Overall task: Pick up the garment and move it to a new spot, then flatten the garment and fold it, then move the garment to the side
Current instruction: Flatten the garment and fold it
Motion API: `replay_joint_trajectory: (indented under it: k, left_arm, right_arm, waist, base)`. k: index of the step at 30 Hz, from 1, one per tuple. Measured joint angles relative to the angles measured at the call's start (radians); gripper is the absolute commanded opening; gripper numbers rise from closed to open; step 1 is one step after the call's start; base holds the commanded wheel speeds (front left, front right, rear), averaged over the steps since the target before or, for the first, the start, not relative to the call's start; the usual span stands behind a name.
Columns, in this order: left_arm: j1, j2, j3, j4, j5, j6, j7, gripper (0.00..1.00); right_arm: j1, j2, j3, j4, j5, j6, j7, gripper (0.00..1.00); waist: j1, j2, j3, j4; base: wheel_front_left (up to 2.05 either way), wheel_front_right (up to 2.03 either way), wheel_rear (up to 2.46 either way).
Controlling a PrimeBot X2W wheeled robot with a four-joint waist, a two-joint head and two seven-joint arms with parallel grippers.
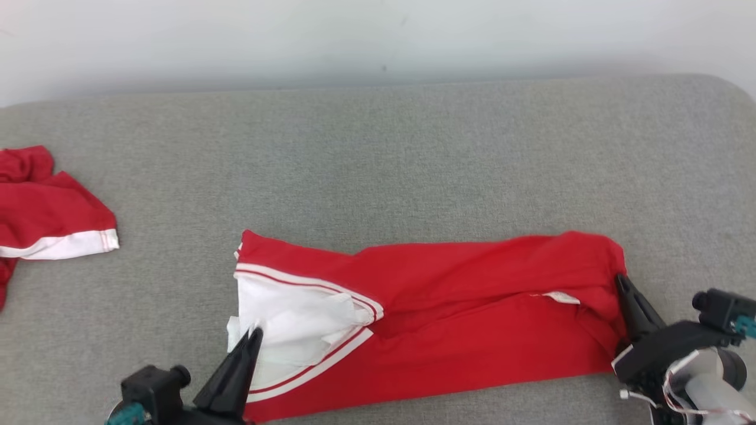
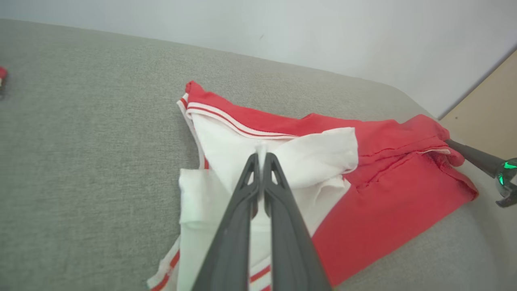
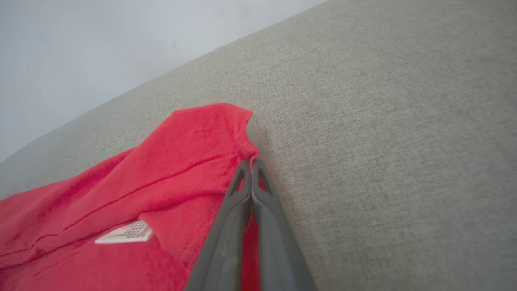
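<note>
The red-and-white cloth garment [image 1: 449, 307] lies stretched on the grey fabric surface [image 1: 378, 159]; the left hand [image 1: 255, 333] pinches its white end, the right hand [image 1: 619, 278] its red end. Flattening seems in hand; next, pull evenly outward

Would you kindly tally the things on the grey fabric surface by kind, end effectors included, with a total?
Red-and-white garments: 2 (held garment, second garment at the left edge)
End effectors: 2 (left end effector, right end effector, both pinching the held garment)
Total: 4
</note>
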State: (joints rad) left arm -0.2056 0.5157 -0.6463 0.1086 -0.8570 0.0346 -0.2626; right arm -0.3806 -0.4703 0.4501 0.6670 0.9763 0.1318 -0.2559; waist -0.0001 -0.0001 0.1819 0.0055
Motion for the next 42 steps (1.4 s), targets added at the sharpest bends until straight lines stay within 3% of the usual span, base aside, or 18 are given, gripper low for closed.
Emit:
replay_joint_trajectory:
  k: [10,11,12,13,14,20,26,35,42]
  left_arm:
    - [0.028,-0.080,0.059,0.164,0.086,-0.052,0.000,0.00]
    - [0.027,-0.088,0.072,0.177,0.103,-0.053,0.000,0.00]
    - [0.027,-0.096,0.087,0.189,0.115,-0.057,0.000,0.45]
    - [0.027,-0.105,0.102,0.198,0.126,-0.063,0.000,0.85]
    - [0.027,-0.105,0.102,0.198,0.126,-0.063,0.000,1.00]
    - [0.053,-0.165,0.240,0.193,0.220,-0.079,0.000,1.00]
    - [0.115,-0.242,0.407,0.118,0.396,-0.074,0.000,1.00]
    - [0.210,-0.378,0.623,0.050,0.568,-0.106,0.000,1.00]
    - [0.220,-0.438,0.704,0.052,0.634,-0.141,0.000,1.00]
  right_arm:
    - [0.054,-0.017,-0.019,-0.032,-0.011,0.000,0.010,0.00]
    - [0.054,-0.016,-0.019,-0.032,-0.013,0.000,0.009,0.42]
    - [0.054,-0.015,-0.021,-0.032,-0.016,0.000,0.009,1.00]
    - [0.054,-0.013,-0.023,-0.033,-0.016,0.000,0.009,1.00]
    - [0.054,-0.013,-0.023,-0.033,-0.016,0.000,0.009,1.00]
    - [0.065,-0.009,-0.042,-0.080,-0.018,0.000,0.002,1.00]
    - [0.082,-0.016,-0.080,-0.104,-0.040,0.000,-0.003,1.00]
    - [0.034,0.032,-0.082,0.026,-0.101,0.000,0.045,1.00]
    - [-0.017,0.066,-0.056,0.161,-0.124,0.000,0.102,1.00]
  waist:
    - [0.0001,0.0000,-0.021,0.005]
    - [0.0001,0.0001,-0.022,0.006]
    - [0.0001,0.0000,-0.022,0.006]
    - [0.0001,0.0000,-0.023,0.007]
    - [0.0001,0.0000,-0.023,0.007]
    - [0.0001,0.0000,-0.037,0.013]
    - [0.0001,0.0000,-0.051,0.020]
    - [0.0001,0.0002,-0.063,0.023]
    - [0.0001,0.0002,-0.062,0.044]
  base:
    - [0.00,0.00,0.00]
    - [0.00,0.00,0.00]
    - [0.00,0.00,0.00]
    - [0.00,0.00,0.00]
    - [0.00,0.00,0.00]
    - [0.00,0.00,0.00]
    - [0.00,0.00,0.00]
    - [0.00,0.00,0.00]
    - [0.00,0.00,0.00]
